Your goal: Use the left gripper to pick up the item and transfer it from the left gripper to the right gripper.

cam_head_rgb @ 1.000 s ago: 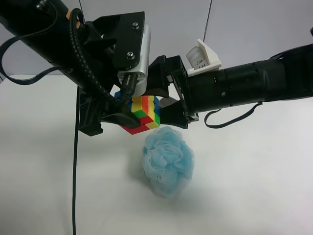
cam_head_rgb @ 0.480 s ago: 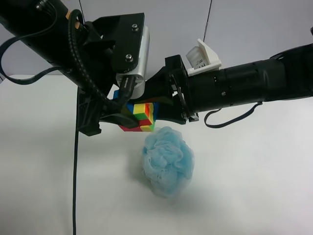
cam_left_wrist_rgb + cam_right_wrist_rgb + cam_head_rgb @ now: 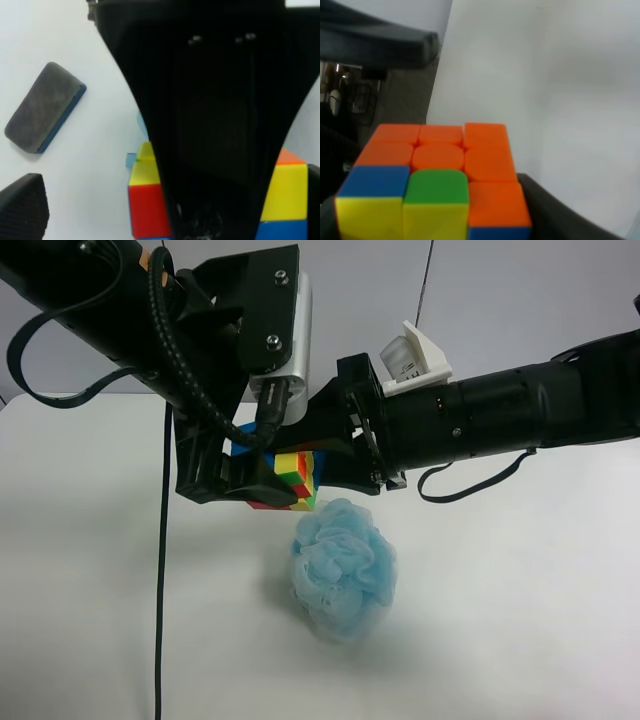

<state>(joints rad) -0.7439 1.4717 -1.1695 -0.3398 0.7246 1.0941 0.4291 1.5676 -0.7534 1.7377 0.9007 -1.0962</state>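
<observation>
- right gripper (image 3: 318, 468): clamped tight on item (image 3: 292, 468), held midair
- left gripper (image 3: 235, 476): jaws spread, one finger well clear of item
- just below item: blue mesh puff (image 3: 343, 568) on white table (image 3: 500, 630)
- grey eraser (image 3: 44, 107): flat, apart

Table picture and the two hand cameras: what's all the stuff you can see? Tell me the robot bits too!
puzzle cube: one, many colours (red, yellow, green, orange, blue), up in the air between the two grippers
mesh puff: one, pale blue, on the table, just below the cube
eraser block: one, grey with a blue edge, flat on the table, seen only in the left wrist view
table: one, white
cable: one, black, hanging down from the silver-plated arm
left gripper: one, black, jaws open either side of the cube
right gripper: one, black, with a white clip on its arm, jaws shut on the cube
</observation>
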